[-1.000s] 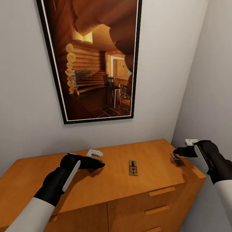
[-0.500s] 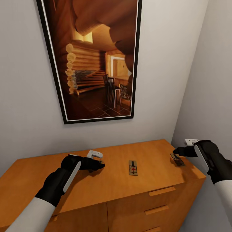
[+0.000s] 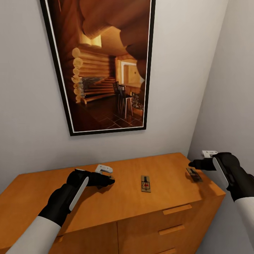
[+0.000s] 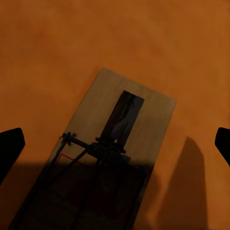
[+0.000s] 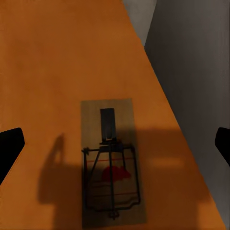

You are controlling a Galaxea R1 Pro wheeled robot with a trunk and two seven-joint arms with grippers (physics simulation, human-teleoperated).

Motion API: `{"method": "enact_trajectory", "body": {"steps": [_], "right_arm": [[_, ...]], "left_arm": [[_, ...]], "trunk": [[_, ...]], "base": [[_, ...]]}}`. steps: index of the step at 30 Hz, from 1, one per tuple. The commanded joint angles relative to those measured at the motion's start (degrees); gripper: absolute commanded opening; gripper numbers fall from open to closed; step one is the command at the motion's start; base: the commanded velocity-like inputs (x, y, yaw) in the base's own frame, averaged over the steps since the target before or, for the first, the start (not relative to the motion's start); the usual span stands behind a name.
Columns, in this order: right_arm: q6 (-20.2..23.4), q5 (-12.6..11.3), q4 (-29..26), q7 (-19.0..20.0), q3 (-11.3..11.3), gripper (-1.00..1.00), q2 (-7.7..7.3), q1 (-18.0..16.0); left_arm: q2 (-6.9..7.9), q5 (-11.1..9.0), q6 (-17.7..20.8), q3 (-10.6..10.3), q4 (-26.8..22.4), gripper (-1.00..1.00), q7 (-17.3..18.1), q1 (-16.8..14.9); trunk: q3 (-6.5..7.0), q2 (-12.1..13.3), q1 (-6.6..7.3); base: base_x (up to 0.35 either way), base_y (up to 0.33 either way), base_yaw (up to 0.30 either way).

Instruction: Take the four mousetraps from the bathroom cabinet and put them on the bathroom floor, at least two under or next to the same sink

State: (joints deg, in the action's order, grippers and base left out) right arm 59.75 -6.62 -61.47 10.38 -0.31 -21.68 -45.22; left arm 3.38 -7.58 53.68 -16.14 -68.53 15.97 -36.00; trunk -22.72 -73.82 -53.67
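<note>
The orange-brown cabinet [image 3: 116, 197] has three mousetraps on its top. One mousetrap [image 3: 145, 183] lies in the middle, between the arms. A second mousetrap [image 3: 194, 174] lies by the right edge, and the right wrist view shows this trap [image 5: 111, 163] flat on the wood. My right gripper [image 3: 203, 159] hovers open just above and behind it. My left gripper [image 3: 106, 174] hangs open over a third mousetrap [image 4: 110, 158]. In the left wrist view its dark fingertips [image 4: 9, 148] stand wide on either side of that trap without touching it.
A large framed picture [image 3: 102, 67] hangs on the white wall behind the cabinet. A grey side wall [image 3: 229, 106] stands close to the cabinet's right edge. Drawer handles [image 3: 177, 209] show on the cabinet's front at lower right.
Hardly anything: the left gripper has sunk a touch toward the cabinet top and the right gripper has shifted very slightly. The traps lie as before.
</note>
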Motion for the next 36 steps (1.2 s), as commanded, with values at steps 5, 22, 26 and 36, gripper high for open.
{"method": "enact_trajectory", "body": {"steps": [5, 22, 26, 36], "right_arm": [[0.25, -0.45, -1.11, -0.2, -0.06, 1.0, 0.03, -0.04], [0.25, -0.32, -0.85, -0.31, -0.05, 1.0, 0.2, -0.04], [0.25, -0.04, -0.8, -0.4, -0.05, 1.0, 0.22, -0.04], [0.25, 0.08, 1.5, -1.03, -0.05, 1.0, 0.1, -0.04]], "left_arm": [[-0.06, -0.79, 0.56, -0.17, -0.41, 1.0, -0.21, -0.03], [-0.82, -0.51, 0.82, -0.12, -0.55, 1.0, -0.23, -0.03], [-0.83, -0.51, 0.82, -0.12, -0.57, 1.0, -0.24, -0.03], [-0.83, -0.47, 0.71, -0.03, -0.56, 1.0, -0.25, -0.03]], "trunk": [[-0.08, -0.04, 0.0], [-0.08, -0.04, 0.0], [-0.08, -0.04, 0.0], [-0.08, -0.04, 0.0]], "base": [[-0.023, 0.0, 0.0], [-0.061, 0.0, 0.0], [0.0, 0.0, 0.0], [0.0, 0.0, 0.0]]}}
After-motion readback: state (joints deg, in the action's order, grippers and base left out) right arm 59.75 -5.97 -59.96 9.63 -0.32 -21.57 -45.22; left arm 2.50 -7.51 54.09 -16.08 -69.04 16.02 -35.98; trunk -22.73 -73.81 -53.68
